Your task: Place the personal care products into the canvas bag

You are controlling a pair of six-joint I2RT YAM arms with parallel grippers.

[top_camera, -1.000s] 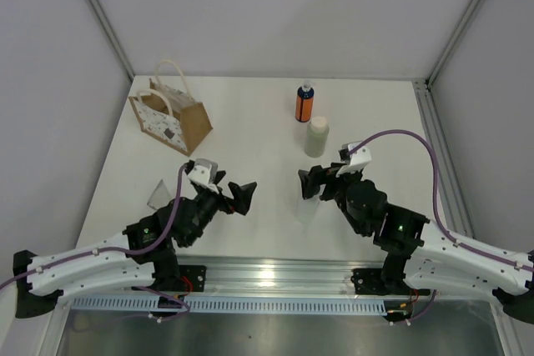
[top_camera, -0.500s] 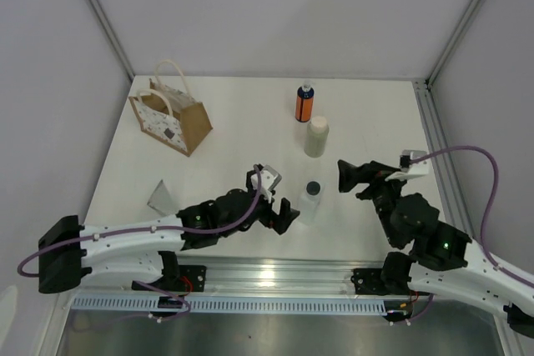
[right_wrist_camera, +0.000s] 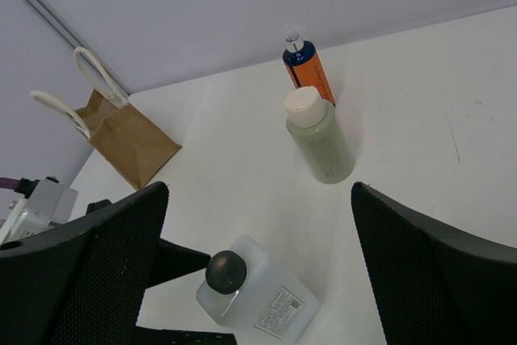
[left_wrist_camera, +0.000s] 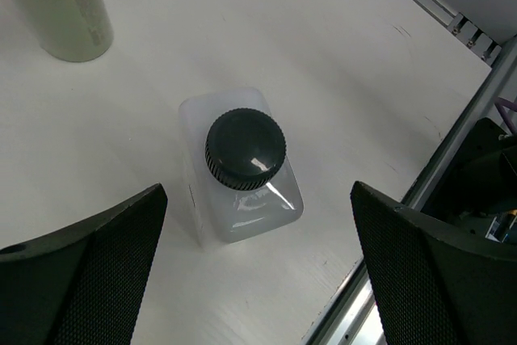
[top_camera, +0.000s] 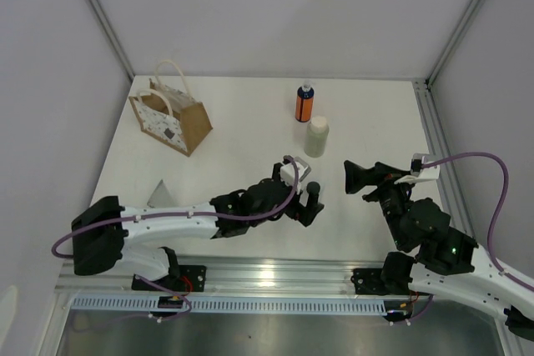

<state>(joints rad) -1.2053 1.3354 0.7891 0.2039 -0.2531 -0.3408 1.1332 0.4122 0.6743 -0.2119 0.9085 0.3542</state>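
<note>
A white bottle with a dark cap (left_wrist_camera: pixel 242 169) stands upright on the table. My left gripper (left_wrist_camera: pixel 257 191) hovers over it, open, one finger on each side and neither touching it. The same bottle (top_camera: pixel 314 192) sits at the left gripper (top_camera: pixel 306 198) in the top view. Farther back stand a cream-white cylinder (top_camera: pixel 316 137) and an orange bottle with a dark blue cap (top_camera: pixel 304 104). The canvas bag (top_camera: pixel 171 119), tan with cream handles, stands upright at the back left. My right gripper (top_camera: pixel 351 178) is open and holds nothing, to the right of the white bottle (right_wrist_camera: pixel 260 295).
A grey wedge-shaped piece (top_camera: pixel 160 196) lies on the table's left side. A metal rail (top_camera: pixel 275 275) runs along the near edge, and another frame rail (top_camera: pixel 438 147) borders the right side. White walls close in the back and sides.
My left arm has reached right across the table until its open fingers straddle the white bottle. My right gripper has drawn back to the right, away from that bottle.
</note>
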